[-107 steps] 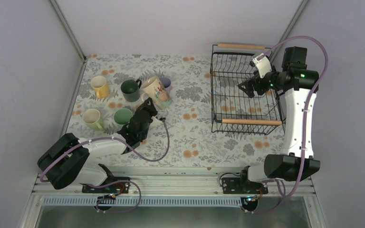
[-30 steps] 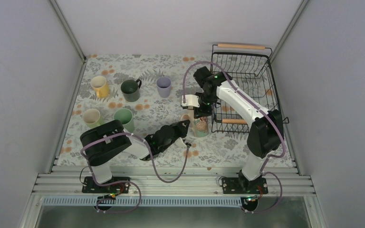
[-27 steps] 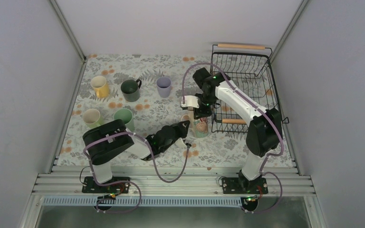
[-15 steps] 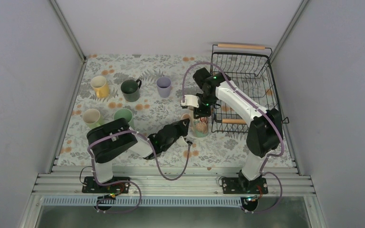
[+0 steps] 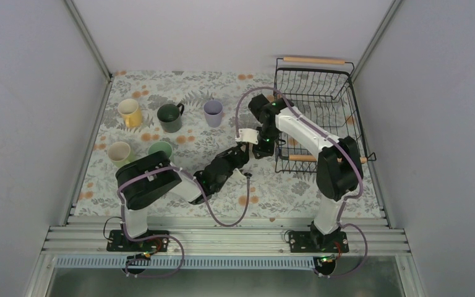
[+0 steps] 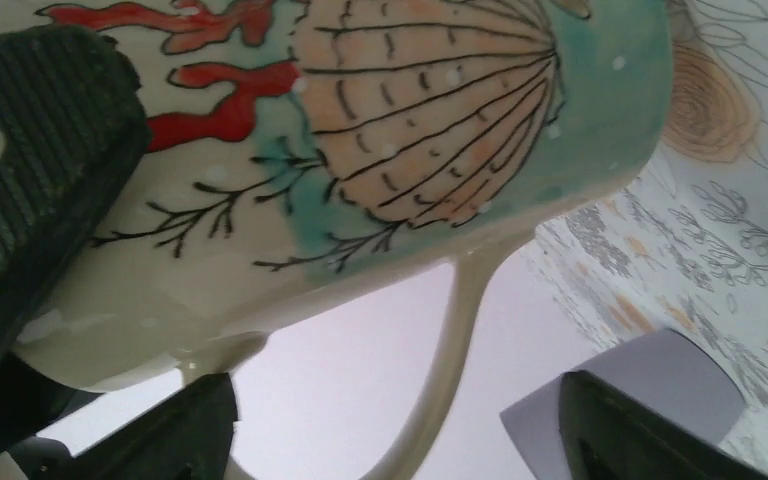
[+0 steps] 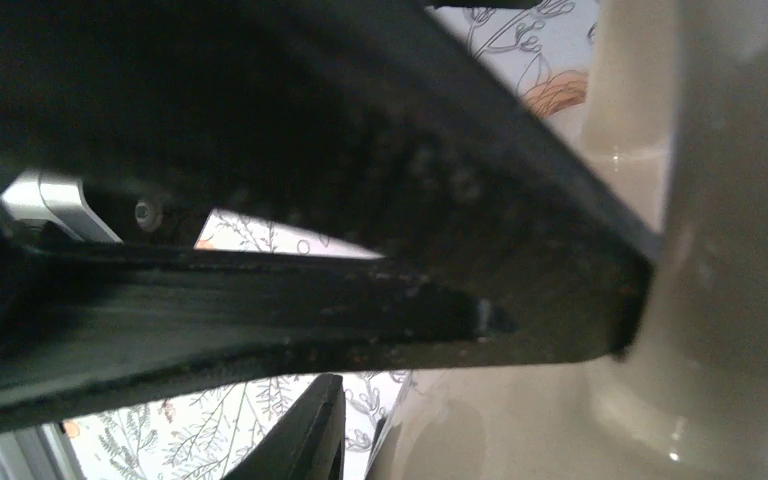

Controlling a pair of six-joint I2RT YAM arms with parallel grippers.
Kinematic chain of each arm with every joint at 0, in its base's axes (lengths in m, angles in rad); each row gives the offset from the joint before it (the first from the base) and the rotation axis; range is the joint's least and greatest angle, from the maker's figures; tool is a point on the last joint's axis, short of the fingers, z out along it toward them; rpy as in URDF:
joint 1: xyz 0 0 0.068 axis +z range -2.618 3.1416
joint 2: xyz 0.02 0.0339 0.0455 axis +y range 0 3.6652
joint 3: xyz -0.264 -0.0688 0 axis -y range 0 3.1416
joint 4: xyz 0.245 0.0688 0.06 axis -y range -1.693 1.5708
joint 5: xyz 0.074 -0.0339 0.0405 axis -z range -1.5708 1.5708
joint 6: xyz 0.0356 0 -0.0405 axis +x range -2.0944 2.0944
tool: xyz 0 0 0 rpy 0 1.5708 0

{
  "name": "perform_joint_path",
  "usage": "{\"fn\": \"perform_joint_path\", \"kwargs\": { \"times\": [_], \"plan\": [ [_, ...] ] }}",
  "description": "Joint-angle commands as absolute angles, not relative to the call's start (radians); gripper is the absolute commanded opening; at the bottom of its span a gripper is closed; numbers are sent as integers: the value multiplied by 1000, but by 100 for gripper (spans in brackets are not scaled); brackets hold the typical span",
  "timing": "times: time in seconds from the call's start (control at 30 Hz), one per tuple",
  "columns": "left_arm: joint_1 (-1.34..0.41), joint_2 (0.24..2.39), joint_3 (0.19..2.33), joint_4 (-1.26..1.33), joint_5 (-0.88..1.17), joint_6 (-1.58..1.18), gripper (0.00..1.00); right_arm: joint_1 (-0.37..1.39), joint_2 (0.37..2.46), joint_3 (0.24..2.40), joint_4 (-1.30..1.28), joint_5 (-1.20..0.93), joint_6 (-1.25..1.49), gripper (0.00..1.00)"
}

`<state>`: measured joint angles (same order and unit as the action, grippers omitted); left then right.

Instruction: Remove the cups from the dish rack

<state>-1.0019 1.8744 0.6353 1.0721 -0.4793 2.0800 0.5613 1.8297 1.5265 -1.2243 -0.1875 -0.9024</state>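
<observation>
A beige cup (image 6: 380, 130) painted with a shell and red coral fills the left wrist view, its handle (image 6: 457, 370) pointing down. My left gripper (image 6: 400, 425) is open, its fingers wide on either side of the handle and apart from it. My right gripper (image 7: 480, 370) is shut on the beige cup (image 7: 720, 300); one ridged pad (image 6: 40, 170) lies on the cup's wall. From above, both grippers meet left of the dish rack (image 5: 315, 60) and hide the cup. Yellow (image 5: 129, 112), dark green (image 5: 171, 117), lavender (image 5: 213, 113), pale green (image 5: 120, 153) and mint (image 5: 159, 149) cups stand on the cloth at the left.
The left arm (image 5: 148, 182) lies across the near middle of the flowered cloth and covers part of the mint cup. The right arm (image 5: 312, 133) reaches over the rack's left wall. Grey walls close in both sides and the back.
My left gripper has opened and let go of the beige cup. The right gripper has closed further on it. Both grippers shifted toward the near edge.
</observation>
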Motion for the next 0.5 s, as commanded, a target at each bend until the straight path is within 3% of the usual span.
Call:
{"fn": "perform_joint_path", "kwargs": {
  "times": [0.0, 0.07, 0.47],
  "plan": [
    [-994, 1817, 693, 1379, -466, 2802, 89, 604, 1865, 1494, -1289, -247, -908, 3],
    [-997, 1808, 685, 1386, -459, 2801, 99, 604, 1864, 1496, -1289, -251, -902, 3],
    [-1020, 1696, 550, 1418, -453, 2751, 100, 603, 1885, 1692, -1287, -279, -849, 3]
  ]
}}
